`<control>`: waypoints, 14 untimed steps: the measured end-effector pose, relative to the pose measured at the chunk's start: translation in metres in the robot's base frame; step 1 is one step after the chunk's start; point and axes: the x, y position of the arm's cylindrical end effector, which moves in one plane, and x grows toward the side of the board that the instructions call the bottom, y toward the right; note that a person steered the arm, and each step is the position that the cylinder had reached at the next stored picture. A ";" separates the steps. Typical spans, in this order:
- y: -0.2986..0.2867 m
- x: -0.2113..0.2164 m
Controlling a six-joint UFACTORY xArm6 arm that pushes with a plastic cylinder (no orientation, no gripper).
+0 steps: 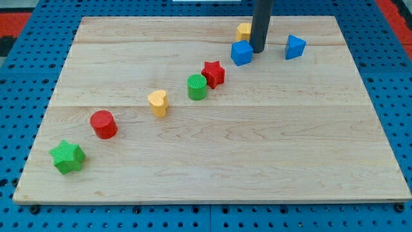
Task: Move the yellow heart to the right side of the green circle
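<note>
The yellow heart (158, 102) lies left of the board's middle. The green circle (197, 87) stands just to its upper right, a small gap between them. A red star (214, 74) touches or nearly touches the green circle's upper right side. My tip (258, 51) is near the view's top, far to the upper right of the yellow heart, right next to a blue cube (241, 53) on its right side.
A yellow block (244, 30) sits partly hidden behind the rod. A blue triangular block (295, 46) lies right of the tip. A red cylinder (103, 124) and a green star (67, 156) lie at lower left. The wooden board (257, 161) ends in blue pegboard.
</note>
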 end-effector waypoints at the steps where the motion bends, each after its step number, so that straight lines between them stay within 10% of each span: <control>1: -0.007 0.026; 4: -0.021 0.023; 11: -0.258 0.148; 14: -0.126 0.202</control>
